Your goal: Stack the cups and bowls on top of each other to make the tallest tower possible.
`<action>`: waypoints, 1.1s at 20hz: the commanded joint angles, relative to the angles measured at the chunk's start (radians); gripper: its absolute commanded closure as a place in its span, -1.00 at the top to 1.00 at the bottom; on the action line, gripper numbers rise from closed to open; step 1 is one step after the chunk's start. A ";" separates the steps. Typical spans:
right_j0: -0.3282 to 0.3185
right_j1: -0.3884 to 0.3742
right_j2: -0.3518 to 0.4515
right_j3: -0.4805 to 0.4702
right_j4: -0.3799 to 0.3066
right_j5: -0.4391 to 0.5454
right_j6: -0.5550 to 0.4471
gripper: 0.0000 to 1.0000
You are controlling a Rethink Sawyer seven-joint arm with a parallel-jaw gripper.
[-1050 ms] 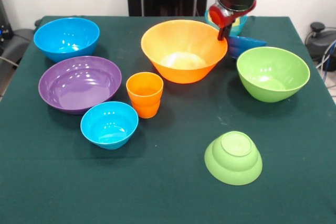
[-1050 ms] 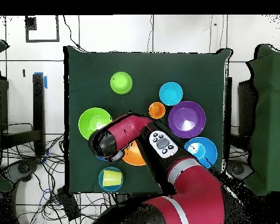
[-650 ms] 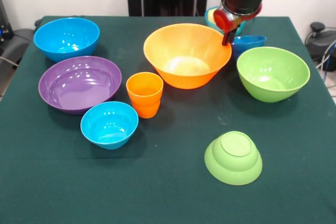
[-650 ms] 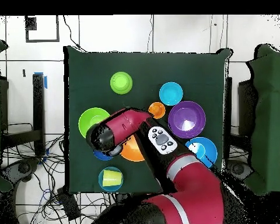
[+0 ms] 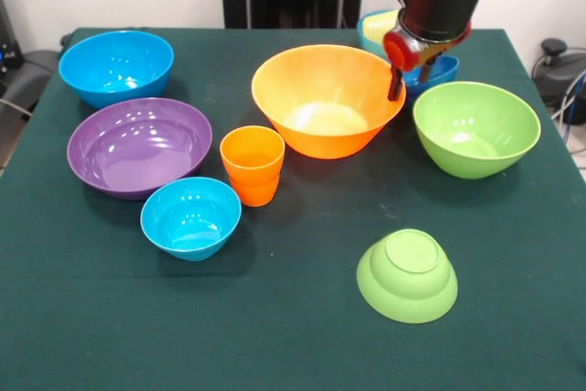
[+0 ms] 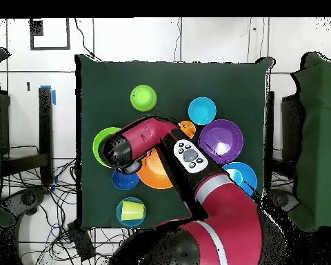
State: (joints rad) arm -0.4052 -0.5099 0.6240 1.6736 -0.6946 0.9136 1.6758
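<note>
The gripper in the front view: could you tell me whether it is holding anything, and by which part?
The gripper sits at the large orange bowl's rim, but it is open and does not grip the rim.

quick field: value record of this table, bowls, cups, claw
claw: claw at the large orange bowl's rim, open
upright bowls: blue bowl, purple bowl, small light blue bowl, large green bowl
upside down: small green bowl
cups: orange cup upright; yellow cup inside a light blue bowl
behind claw: dark blue bowl
stacked tower: none yet
</note>
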 commanded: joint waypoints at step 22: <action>-0.106 -0.123 0.089 0.055 0.004 0.059 -0.237 1.00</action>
State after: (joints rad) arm -0.4736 -0.5932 0.6825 1.6685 -0.6911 0.9147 1.6758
